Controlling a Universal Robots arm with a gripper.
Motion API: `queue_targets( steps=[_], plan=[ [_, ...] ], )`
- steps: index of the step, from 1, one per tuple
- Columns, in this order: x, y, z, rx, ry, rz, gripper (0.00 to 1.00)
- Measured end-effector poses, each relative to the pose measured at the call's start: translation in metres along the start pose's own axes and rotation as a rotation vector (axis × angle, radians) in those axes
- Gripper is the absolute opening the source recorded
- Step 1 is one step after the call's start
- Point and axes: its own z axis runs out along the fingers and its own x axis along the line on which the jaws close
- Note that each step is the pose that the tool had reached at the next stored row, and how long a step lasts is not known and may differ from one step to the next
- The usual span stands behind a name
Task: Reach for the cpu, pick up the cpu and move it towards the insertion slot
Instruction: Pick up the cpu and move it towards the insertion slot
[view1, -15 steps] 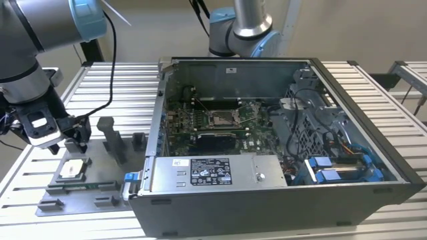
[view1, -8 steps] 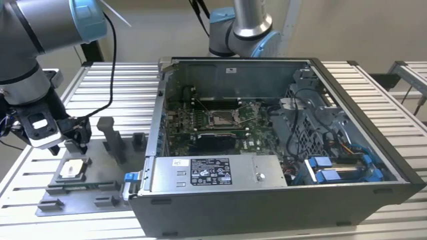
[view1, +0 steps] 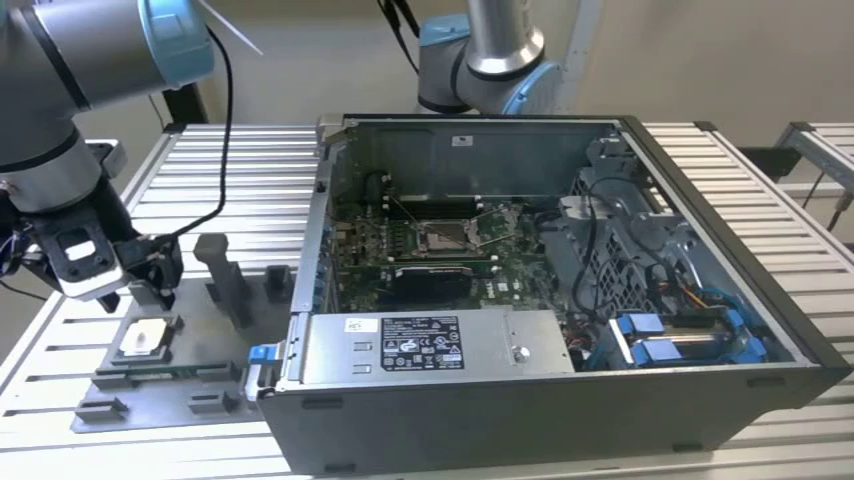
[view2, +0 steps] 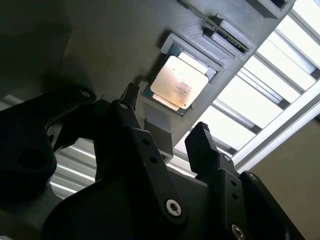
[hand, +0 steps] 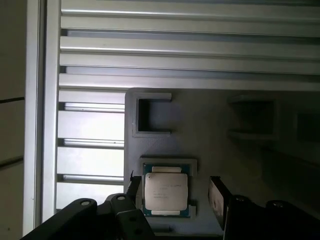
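The cpu (view1: 144, 337) lies flat in a shallow square pocket on the grey fixture plate (view1: 198, 352), which rests on the slatted metal table (view1: 54, 352) at the exterior view's left, outside the open computer case (view1: 561, 405). Its pale silvery top faces up and it is ringed by a thin greenish edge in both wrist views (view2: 179, 81) (hand: 165, 194).

The gripper (view1: 140, 297) hangs just above the cpu with its two dark fingers spread wide, wider than the pocket itself. In the first wrist view one fingertip (hand: 134, 183) stands at one side of the pocket and the other at the opposite side. Nothing is held between them, and whether they touch the plate cannot be told.

The insertion slot (view1: 445, 235) sits well apart from the cpu, deep inside the case on the green board. Its wire lever is too fine to make out. In the second wrist view the gripper's own black body hides much of the fixture plate nearest the camera.
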Motion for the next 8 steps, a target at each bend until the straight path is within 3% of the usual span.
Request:
queue_targets(
  steps=[8],
  plan=[
    [0.0003,-0.0008,0.0014,0.0000,0.0001,0.000,1.00]
  ],
)
